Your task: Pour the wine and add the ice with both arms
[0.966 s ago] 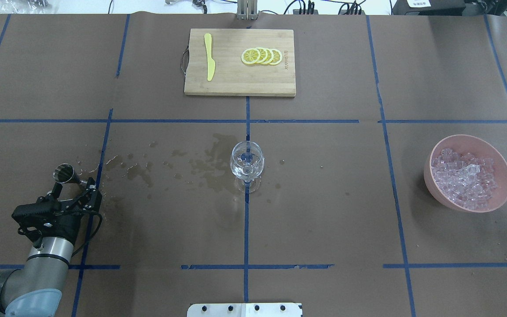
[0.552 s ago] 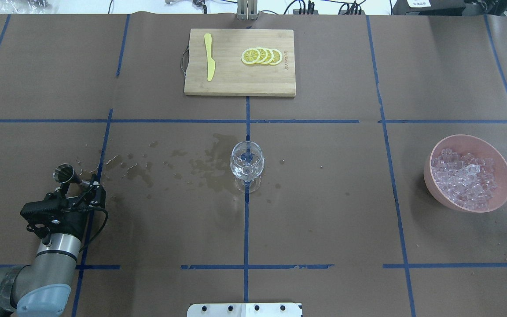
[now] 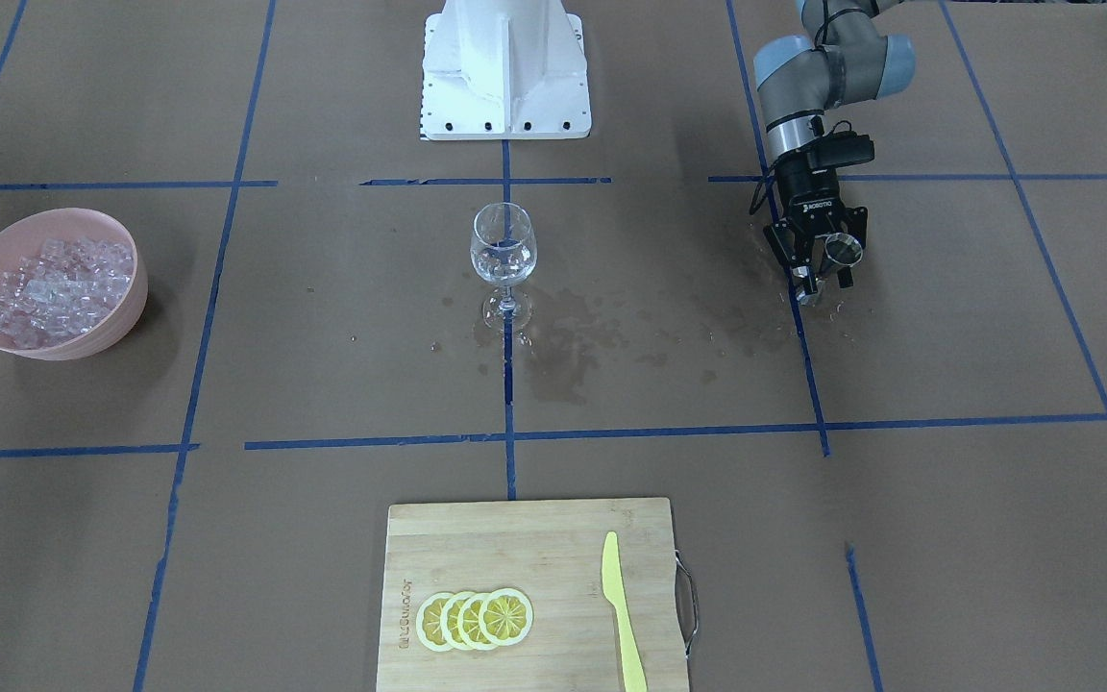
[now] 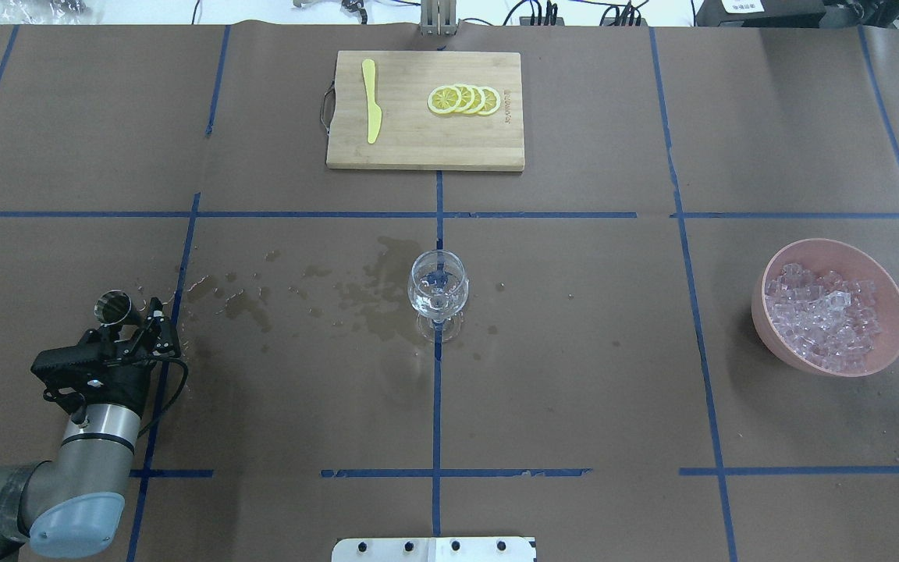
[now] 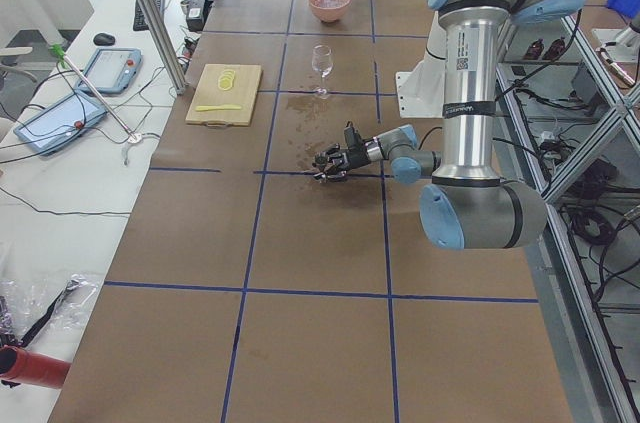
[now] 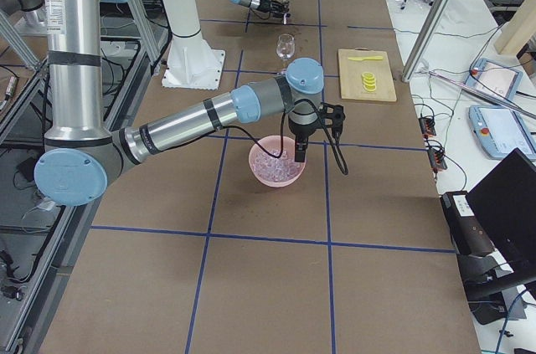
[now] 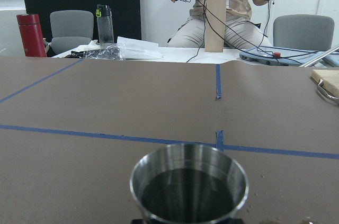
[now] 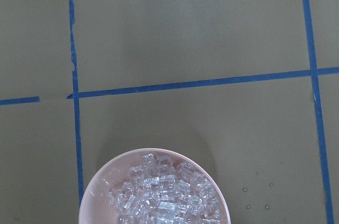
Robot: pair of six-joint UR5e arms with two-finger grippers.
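Observation:
A wine glass [image 4: 438, 285] stands at the table's middle with a little clear wine [image 3: 502, 261] in its bowl. A steel jigger [image 4: 113, 307] stands upright on the paper at the near left and fills the bottom of the left wrist view [image 7: 189, 187]. My left gripper [image 4: 133, 326] is low by the table, jaws spread, the jigger between its fingertips [image 3: 818, 261]. A pink bowl [image 4: 769, 269] at the right holds many ice cubes [image 4: 828, 316]. My right gripper [image 6: 299, 156] hangs over the bowl's far rim [image 8: 92, 195]; its fingers do not show clearly.
A bamboo cutting board [image 4: 418, 148] at the far middle carries lemon slices [image 4: 465, 100] and a yellow knife [image 4: 372, 101]. Dark wet stains [image 4: 371, 300] spread left of the glass. The white pedestal [image 3: 505, 67] stands at the robot's side.
My left wrist has swung a little to the right and the gripper has turned, its fingertips shifting slightly farther out. The jigger has stayed in place.

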